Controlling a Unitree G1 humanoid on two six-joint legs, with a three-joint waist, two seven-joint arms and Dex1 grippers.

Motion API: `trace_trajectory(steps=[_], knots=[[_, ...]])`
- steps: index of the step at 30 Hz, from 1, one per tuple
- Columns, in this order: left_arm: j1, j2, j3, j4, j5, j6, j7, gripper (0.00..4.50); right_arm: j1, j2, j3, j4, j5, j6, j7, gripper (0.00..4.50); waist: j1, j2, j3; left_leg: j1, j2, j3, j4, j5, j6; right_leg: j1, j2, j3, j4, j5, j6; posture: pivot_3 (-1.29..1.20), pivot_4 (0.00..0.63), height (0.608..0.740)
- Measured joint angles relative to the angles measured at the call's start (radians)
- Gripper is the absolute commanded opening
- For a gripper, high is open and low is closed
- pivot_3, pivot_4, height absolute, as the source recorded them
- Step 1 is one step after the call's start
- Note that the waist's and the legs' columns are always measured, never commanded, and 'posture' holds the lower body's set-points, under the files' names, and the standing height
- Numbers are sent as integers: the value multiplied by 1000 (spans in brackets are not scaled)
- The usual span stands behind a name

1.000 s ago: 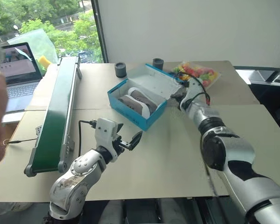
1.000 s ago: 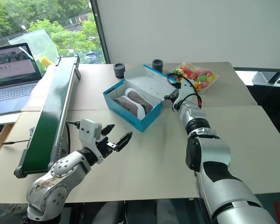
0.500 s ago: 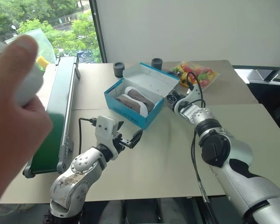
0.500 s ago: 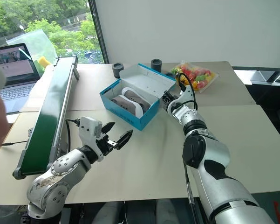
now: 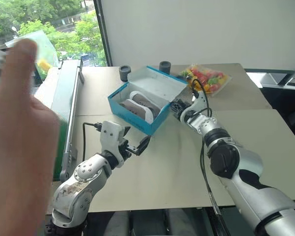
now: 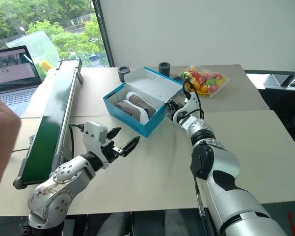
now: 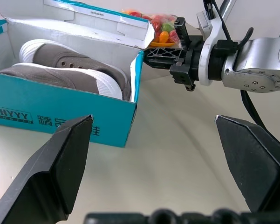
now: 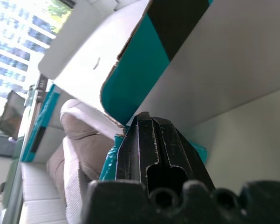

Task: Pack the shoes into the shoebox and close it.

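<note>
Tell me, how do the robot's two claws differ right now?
The left claw has its two black fingers spread wide and hangs over bare table, short of the shoebox. The right claw is shut, fingers pressed together, its tip at the corner of the shoebox under the raised lid. The left claw holds nothing; whether the right one touches the lid is hard to tell. Both point roughly level toward the shoebox.

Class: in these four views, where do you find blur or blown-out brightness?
Left eye view: a person's hand close to the lens is large and blurred. Right wrist view: the right gripper and shoebox are soft, the window corner washed out. Left wrist view: the dark strip along the bottom edge is soft.
</note>
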Motion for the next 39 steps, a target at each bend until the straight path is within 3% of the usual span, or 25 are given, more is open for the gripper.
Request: trace_trajectory(steps=[5,12,16,21,30,34,39], knots=[[-1,4,1,0,0,0,-1,4500,-18,13,66,0,-37,3,148,63,-1,0,0,0,0,0,0,0,0,-1,0,0,0,0,0,0,150,740],[-1,6,4,1,0,0,0,4500,-27,65,356,-30,-230,65,472,63,-3,0,0,0,0,-1,0,0,0,-1,0,0,2,0,0,0,150,740],[0,7,10,0,0,0,2,4500,1,83,455,-91,-280,87,567,63,5,0,0,0,0,-3,0,0,0,-1,0,0,2,0,0,0,150,740],[1,7,20,0,0,0,8,4500,45,86,470,-133,-298,82,456,63,6,0,0,0,-1,-6,0,0,0,-2,-1,0,2,0,0,0,150,740],[7,13,23,-1,0,0,11,4500,64,-10,571,-109,-433,18,192,63,-1,0,0,1,0,-4,0,0,0,-2,0,1,2,0,0,0,150,740],[4,13,23,-1,0,0,10,4500,65,38,522,-40,-416,4,5,63,-8,0,0,1,0,-4,0,0,0,-2,0,1,3,0,0,0,150,740],[-3,14,22,-1,0,0,9,4500,49,82,371,-6,-328,-4,-153,63,-9,0,0,1,-1,-5,0,0,0,-1,0,1,3,0,0,0,150,740]])
